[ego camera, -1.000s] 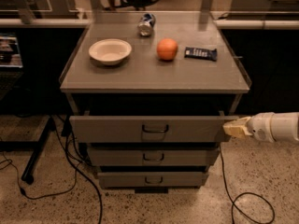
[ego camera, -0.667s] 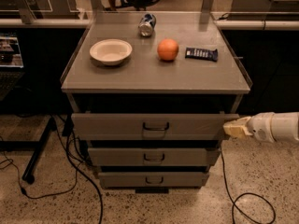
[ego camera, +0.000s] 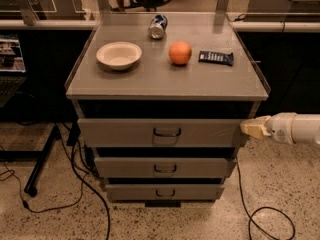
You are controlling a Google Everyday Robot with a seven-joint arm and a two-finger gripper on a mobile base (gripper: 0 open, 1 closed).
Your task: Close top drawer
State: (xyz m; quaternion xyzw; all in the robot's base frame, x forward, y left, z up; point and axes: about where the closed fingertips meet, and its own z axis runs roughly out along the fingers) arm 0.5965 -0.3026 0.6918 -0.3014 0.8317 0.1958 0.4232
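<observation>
Top drawer [ego camera: 125,133] stands partly open, its front proud of the cabinet [ego camera: 165,84] and a dark gap showing under the top's lip. The gripper [ego camera: 251,129] sits at the drawer front's right end, far from the handle [ego camera: 166,132]; its fingers appear pressed together into one cream tip, though the view is not decisive.

Risks: a push this far off-centre may skew the drawer on its runners and jam it, or the tip may slip off the corner and pass along the cabinet's side. A hard shove could roll the orange [ego camera: 180,52] or the can [ego camera: 158,26].

Room: bare floor to the right gives the arm free approach. A cable [ego camera: 260,219] lies near the base's likely path.
</observation>
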